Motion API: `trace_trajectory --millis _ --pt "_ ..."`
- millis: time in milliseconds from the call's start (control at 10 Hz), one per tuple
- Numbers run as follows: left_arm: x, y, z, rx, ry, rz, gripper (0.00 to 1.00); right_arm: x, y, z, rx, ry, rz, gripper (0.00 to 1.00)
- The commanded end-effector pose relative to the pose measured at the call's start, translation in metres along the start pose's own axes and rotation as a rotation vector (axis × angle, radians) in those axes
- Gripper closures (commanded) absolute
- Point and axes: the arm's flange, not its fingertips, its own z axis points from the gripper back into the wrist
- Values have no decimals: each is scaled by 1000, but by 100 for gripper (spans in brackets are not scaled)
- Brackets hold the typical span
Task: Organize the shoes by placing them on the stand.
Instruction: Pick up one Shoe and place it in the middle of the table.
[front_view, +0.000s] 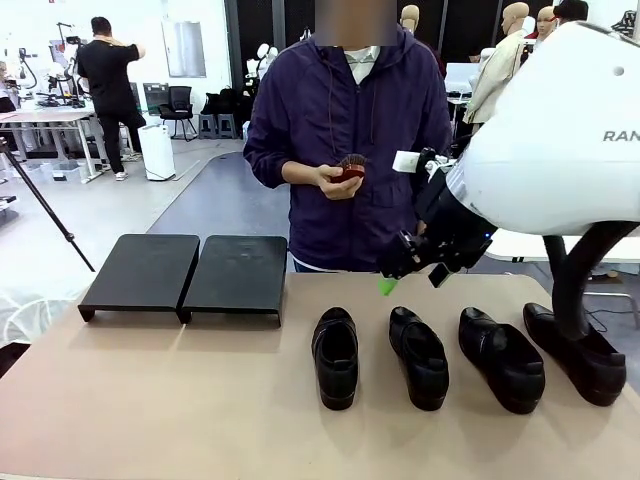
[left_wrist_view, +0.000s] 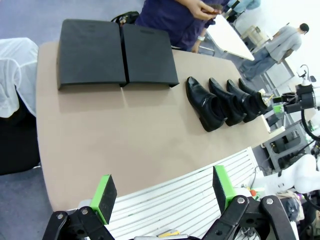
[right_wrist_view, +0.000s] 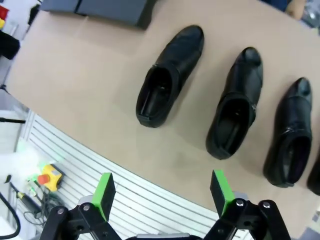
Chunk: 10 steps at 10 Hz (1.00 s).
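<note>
Jaws of your right gripper (right_wrist_view: 162, 192) are standing wide apart, gripping nothing, and hanging above the row of shoes (front_view: 420, 355). Your left gripper (left_wrist_view: 164, 189) is spread open and empty too, hovering over the near side of the tan table (front_view: 200, 410). All four black shoes are sitting side by side on the tabletop toward your right, from the leftmost shoe (front_view: 336, 358) to the rightmost shoe (front_view: 598, 368). The stand (front_view: 235, 275), two flat black platforms butted together, is lying at the far left with nothing resting on it, so I am judging the task as not yet begun, with all four placements remaining. Each shoe's long axis is running from the near edge toward the far edge. The toes are pointing away from you toward the person (front_view: 345, 130), and the heel openings are facing you.
</note>
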Motion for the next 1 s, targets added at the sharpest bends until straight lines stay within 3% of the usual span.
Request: trace_trajectory --millis 0,200,300,500,900 --pt "-1 1 1 -17 -6 -11 0 -11 3 9 -20 22 -3 0" --pt "-1 1 1 -17 -6 -11 0 -2 1 2 -1 8 3 0" --pt "-1 1 1 -17 -6 -11 0 19 4 -25 -58 76 -103 0" --pt "-1 1 1 -17 -6 -11 0 38 14 -73 8 114 -126 0" --pt "-1 1 1 -17 -6 -11 0 56 27 -156 -148 187 -298 0"
